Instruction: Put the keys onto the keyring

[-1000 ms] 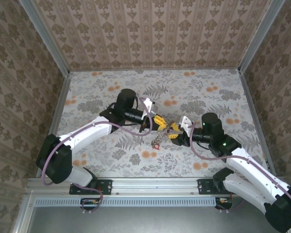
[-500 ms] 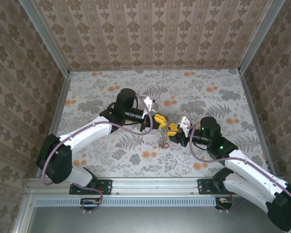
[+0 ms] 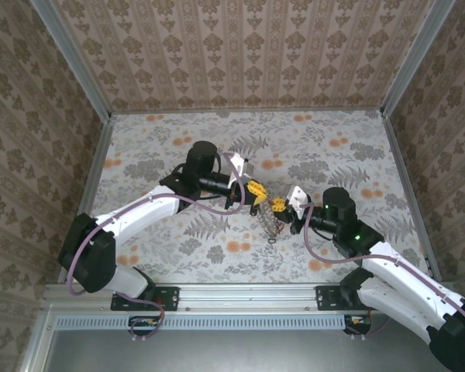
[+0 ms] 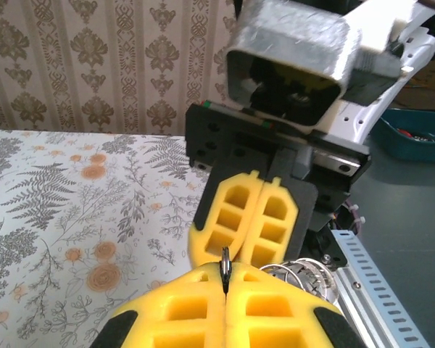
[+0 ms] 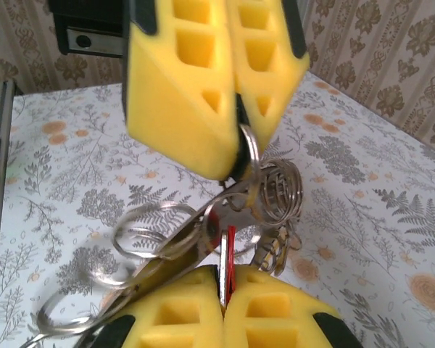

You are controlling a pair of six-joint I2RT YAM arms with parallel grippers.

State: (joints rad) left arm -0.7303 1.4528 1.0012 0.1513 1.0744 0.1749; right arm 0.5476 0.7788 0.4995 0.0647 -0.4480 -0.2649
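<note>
My left gripper [image 3: 256, 191] and right gripper [image 3: 280, 204] meet tip to tip above mid-table. The left gripper [image 4: 225, 271] is shut on the thin edge of a metal keyring [image 4: 225, 259]. Seen from the right wrist, the keyring [image 5: 253, 148] sticks out of the left gripper's yellow fingers [image 5: 203, 87]. The right gripper [image 5: 225, 274] is shut on a red-headed key [image 5: 230, 243] whose metal lies against the ring. A bunch of silver rings and coils [image 5: 279, 188] hangs between the grippers, and in the top view the bunch [image 3: 270, 226] dangles towards the table.
The floral tabletop [image 3: 178, 147] is walled by patterned panels on three sides. An aluminium rail [image 3: 240, 293] runs along the near edge. More loose silver loops [image 5: 148, 228] trail left of the key.
The hanging bunch of rings has swung rightwards under the grippers. Both gripper tips have stayed in about the same place and stay pressed close together.
</note>
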